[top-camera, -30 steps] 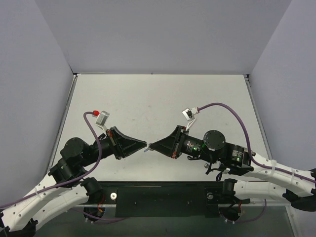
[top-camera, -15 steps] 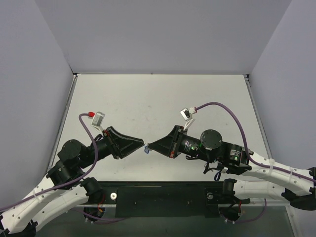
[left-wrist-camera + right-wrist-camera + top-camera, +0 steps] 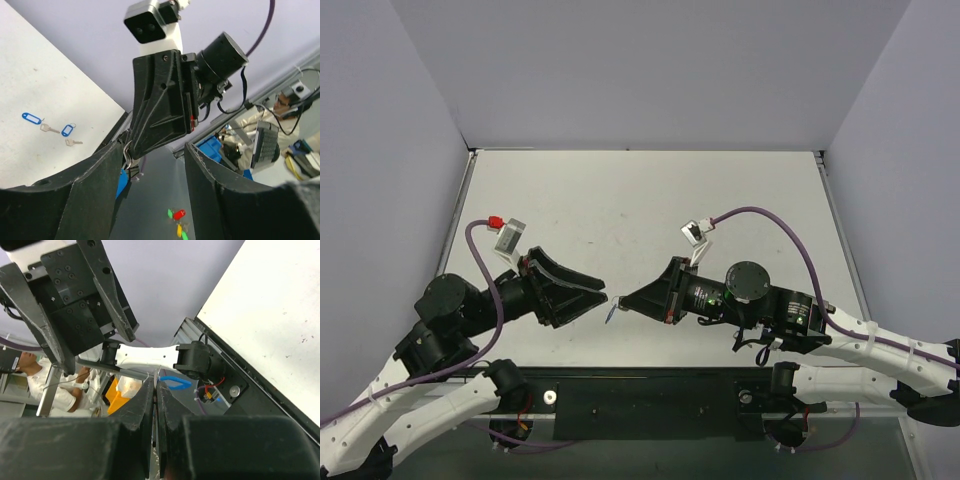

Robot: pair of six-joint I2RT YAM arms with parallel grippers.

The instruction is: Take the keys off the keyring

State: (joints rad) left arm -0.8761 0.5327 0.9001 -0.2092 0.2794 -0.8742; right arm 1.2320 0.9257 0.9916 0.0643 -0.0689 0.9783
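Blue-tagged keyring (image 3: 610, 312) at right end effector (image 3: 623, 298) tip

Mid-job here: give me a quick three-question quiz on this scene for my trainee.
1. True or false: the left gripper has its fingers apart.
2. Which gripper holds the keyring? A) left B) right C) neither
3. Fill in: in the left wrist view, the two keys with blue tags lie on the ____.
Key: 1 true; 2 B; 3 table.
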